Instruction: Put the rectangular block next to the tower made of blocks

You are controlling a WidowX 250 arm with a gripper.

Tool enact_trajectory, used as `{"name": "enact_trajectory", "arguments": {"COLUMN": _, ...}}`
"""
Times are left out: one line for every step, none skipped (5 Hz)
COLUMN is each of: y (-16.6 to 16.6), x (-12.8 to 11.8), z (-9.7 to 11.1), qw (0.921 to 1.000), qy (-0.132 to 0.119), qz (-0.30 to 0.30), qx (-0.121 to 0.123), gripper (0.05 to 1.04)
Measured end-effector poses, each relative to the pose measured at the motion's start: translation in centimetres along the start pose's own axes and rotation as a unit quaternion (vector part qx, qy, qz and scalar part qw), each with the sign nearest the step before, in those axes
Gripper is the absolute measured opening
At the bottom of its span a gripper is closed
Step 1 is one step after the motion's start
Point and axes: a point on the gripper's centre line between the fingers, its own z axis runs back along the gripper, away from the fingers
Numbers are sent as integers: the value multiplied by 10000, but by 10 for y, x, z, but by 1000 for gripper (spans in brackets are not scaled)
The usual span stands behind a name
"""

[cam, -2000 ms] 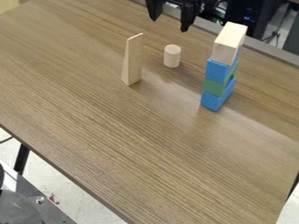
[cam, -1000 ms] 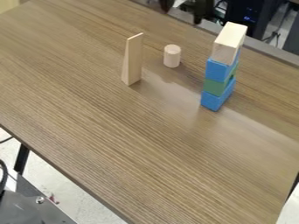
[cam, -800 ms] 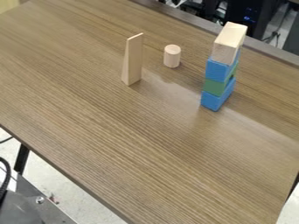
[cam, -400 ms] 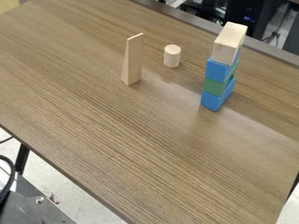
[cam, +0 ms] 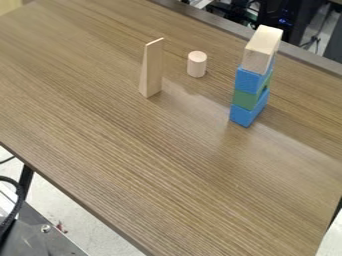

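The pale, rectangular block of bare wood (cam: pixel 262 49) lies on top of the tower made of blocks (cam: pixel 246 99), towards 1 o'clock in the camera view. Its long way runs from about 7 o'clock to 1 o'clock, with the grained end facing the near side. Directly beneath it is a blue wooden block (cam: pixel 250 80), then a green wooden block (cam: pixel 245 99), then a second blue wooden block (cam: pixel 244 114) that stands on the bench (cam: pixel 133 160). The stack is narrow (the top piece is the only one of plain wood in it).

How the jaws stand, spread or pressed together, I cannot tell.

At about 10 o'clock from the tower, and apart from it, a short cylinder of pale wood (cam: pixel 196 64) stands on end. Farther on, between 9 and 10 o'clock from the tower, is a tall, slim, tapered piece of pale wood (cam: pixel 151 68), also upright; it is near the cylinder but not touching it. The bench is brown with a streaky wood grain, and a soft sheen lies on it around the foot of the tower and off towards 4 o'clock.

Beyond the far edge, towards 1 o'clock, there is black equipment (cam: pixel 276 17) with small blue lights. Down at 7 to 8 o'clock, below the bench, are a looped black cable (cam: pixel 23 192), a dark grey metal plate (cam: pixel 43 245) with a bolt, and the pale floor (cam: pixel 87 225).
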Motion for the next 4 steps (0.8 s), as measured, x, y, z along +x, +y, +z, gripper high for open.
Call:
{"name": "enact_trajectory", "arguments": {"y": -6, "x": -4, "z": 0, "qw": 9998, "qy": 94, "qz": 158, "qx": -6, "gripper": 999}}
{"name": "enact_trajectory", "arguments": {"y": -9, "x": -6, "z": 2, "qw": 9985, "qy": 164, "qz": 520, "qx": 17, "gripper": 999}}
{"name": "enact_trajectory", "arguments": {"y": -11, "x": -6, "z": 1, "qw": 9977, "qy": 207, "qz": 646, "qx": -31, "gripper": 999}}
{"name": "enact_trajectory", "arguments": {"y": -13, "x": -9, "z": -1, "qw": 9962, "qy": 244, "qz": 837, "qx": -72, "gripper": 999}}
